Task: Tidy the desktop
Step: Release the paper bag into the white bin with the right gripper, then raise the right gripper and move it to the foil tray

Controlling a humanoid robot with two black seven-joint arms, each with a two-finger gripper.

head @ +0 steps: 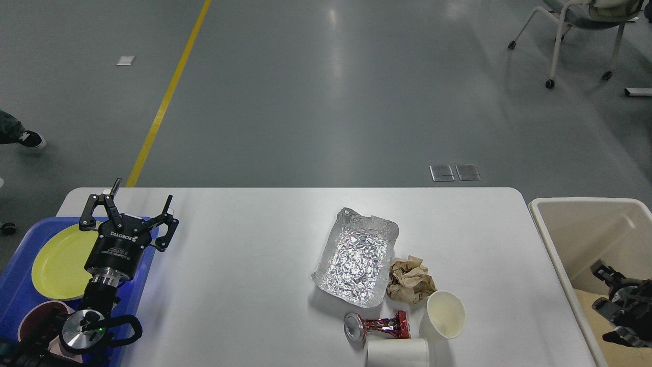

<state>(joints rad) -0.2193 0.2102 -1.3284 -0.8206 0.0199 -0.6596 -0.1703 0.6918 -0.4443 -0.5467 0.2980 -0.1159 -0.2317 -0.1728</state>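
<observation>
Crumpled foil tray point(356, 262), brown paper wad point(410, 279), crushed red can point(377, 326) and two paper cups cluster right-of-centre on the white desktop point(244, 265), presumably nearest the beige bin point(560, 239); left gripper point(128, 213) hangs splayed, empty, over the blue tray point(20, 285); right gripper point(619, 298) inside the bin, state unreadable.

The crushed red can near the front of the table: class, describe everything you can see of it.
The crushed red drink can looks like thin metal, squeezed narrow at its middle so both ends flare. It lies on its side on the white desktop, its silver circular end facing left and forward. It sits just in front of the crinkled foil tray, between that and a white paper cup lying on its side, with a second white paper cup to its right. Contact with either cup cannot be told.
</observation>
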